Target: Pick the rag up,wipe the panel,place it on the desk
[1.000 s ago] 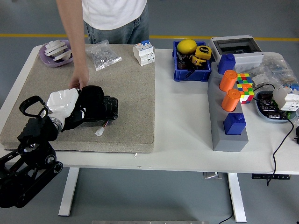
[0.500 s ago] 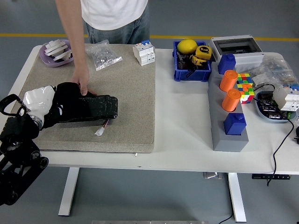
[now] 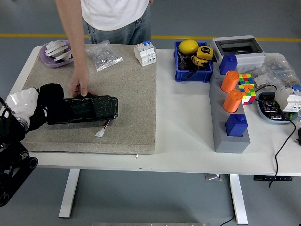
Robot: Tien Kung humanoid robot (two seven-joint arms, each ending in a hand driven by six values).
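Observation:
A long black panel (image 3: 89,109) lies on the grey mat (image 3: 127,99). My left hand (image 3: 21,107), white, comes in from the left edge and is shut on a black rag (image 3: 51,96). The rag rests at the panel's left end, partly over it. A person at the far side presses a hand (image 3: 79,87) on the panel's top edge and holds it down. My right arm is out of view.
On the mat's far side are a purple dish of white parts (image 3: 57,52), a clear bag of parts (image 3: 103,55) and a white breaker (image 3: 145,52). To the right stand a blue bin (image 3: 193,63), a grey block with orange cylinders (image 3: 229,115), and a cable (image 3: 282,141).
My left hand has slid the rag leftward along the panel, from its middle to its left end. The person's hand stays on the panel.

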